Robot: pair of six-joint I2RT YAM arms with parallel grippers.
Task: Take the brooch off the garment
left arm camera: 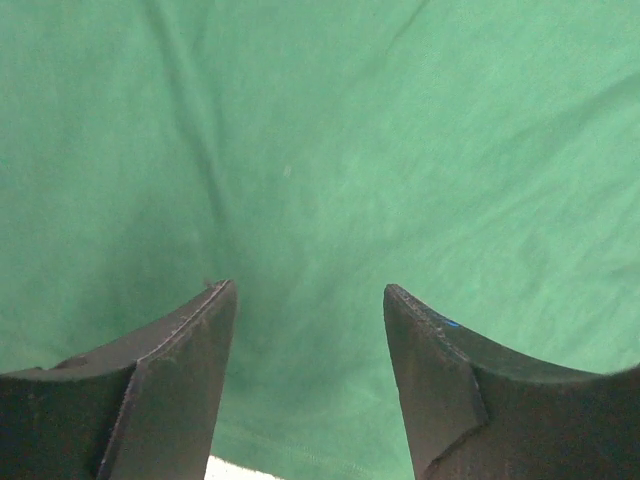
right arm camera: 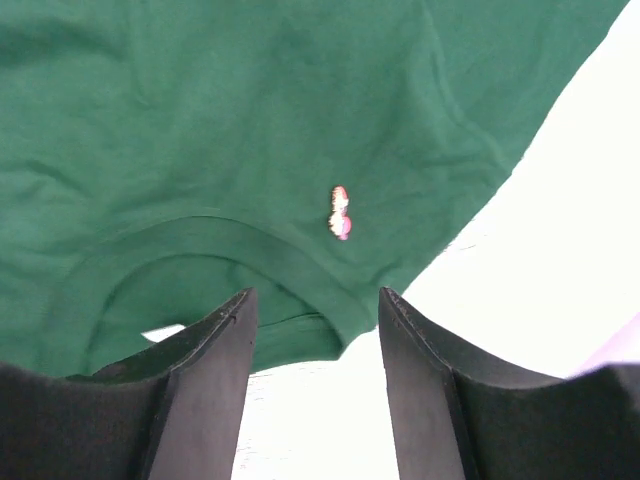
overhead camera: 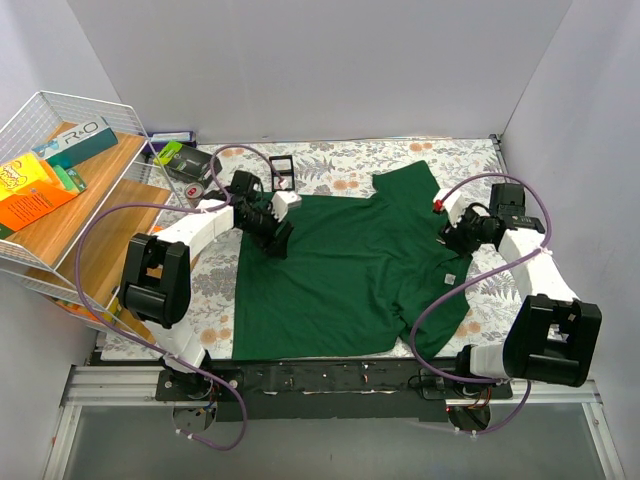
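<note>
R gripper (right arm camera: 315, 295) spread and empty, brooch (right arm camera: 340, 212) not yet pinched.
Brooch sat on garment (overhead camera: 340, 270) just past collar band (right arm camera: 250, 250), ahead of R jaws. L gripper (left arm camera: 310, 290) spread over plain cloth. Risk: jaws nip cloth w/ brooch, shirt drags.

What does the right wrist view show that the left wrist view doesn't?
Only the right wrist view shows the brooch, small and pink-and-white, pinned just outside the collar, ahead of the open right gripper. Only the left wrist view shows the hem, close in by the open left gripper. Both show the dark green T-shirt.
</note>
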